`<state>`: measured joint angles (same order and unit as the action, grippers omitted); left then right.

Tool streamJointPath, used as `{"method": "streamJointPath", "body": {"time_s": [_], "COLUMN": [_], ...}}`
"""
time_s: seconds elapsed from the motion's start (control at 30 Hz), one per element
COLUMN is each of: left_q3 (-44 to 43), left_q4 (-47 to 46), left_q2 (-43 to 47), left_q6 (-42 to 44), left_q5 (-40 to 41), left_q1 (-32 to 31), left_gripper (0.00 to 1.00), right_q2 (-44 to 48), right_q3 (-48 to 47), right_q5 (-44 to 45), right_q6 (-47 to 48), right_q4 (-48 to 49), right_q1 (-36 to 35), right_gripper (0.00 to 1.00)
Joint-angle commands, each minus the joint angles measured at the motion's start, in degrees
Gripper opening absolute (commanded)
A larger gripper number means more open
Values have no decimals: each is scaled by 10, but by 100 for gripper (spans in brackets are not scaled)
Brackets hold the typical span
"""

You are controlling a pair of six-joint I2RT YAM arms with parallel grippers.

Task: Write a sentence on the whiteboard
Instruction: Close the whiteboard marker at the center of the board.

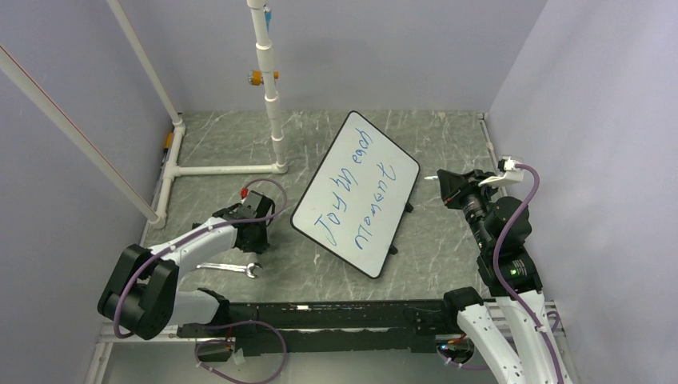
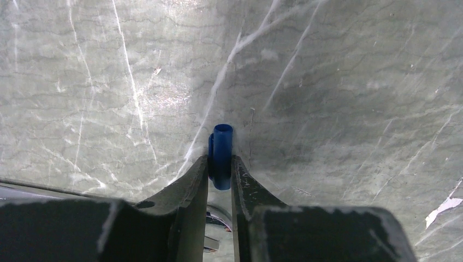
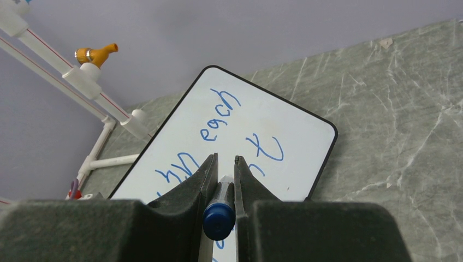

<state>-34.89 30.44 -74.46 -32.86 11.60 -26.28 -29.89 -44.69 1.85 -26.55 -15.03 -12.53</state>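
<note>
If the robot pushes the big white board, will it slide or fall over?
Probably it slides as one stiff piece: the whiteboard looks flat and rigid. Its glossy face looks slippery to grab. Its small black feet might catch on the table, so it could twist rather than tip.

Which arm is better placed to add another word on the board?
Right. The right tool grips the marker and faces the board; the left tool holds only a small blue cap above the table.
</note>
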Motion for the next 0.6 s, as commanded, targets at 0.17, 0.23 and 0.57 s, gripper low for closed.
{"method": "streamJointPath", "body": {"time_s": [0.17, 0.23, 0.57], "left_q3": [11, 11, -71], "left_q4": [-51, -57, 40], "left_q2": [-48, -28, 136], "left_q6": [-19, -10, 69], "left_q5": [-63, -70, -97], "left_q1": [-4, -8, -11], "left_gripper": [0, 0, 0], "right_q2": [6, 6, -3], "right_q3": [-4, -7, -24], "right_q5": [1, 0, -16], "right_q6": [10, 11, 1], "right_q4": [3, 2, 1], "right_q1": [-1, -1, -1], "right_gripper": [0, 0, 0]}}
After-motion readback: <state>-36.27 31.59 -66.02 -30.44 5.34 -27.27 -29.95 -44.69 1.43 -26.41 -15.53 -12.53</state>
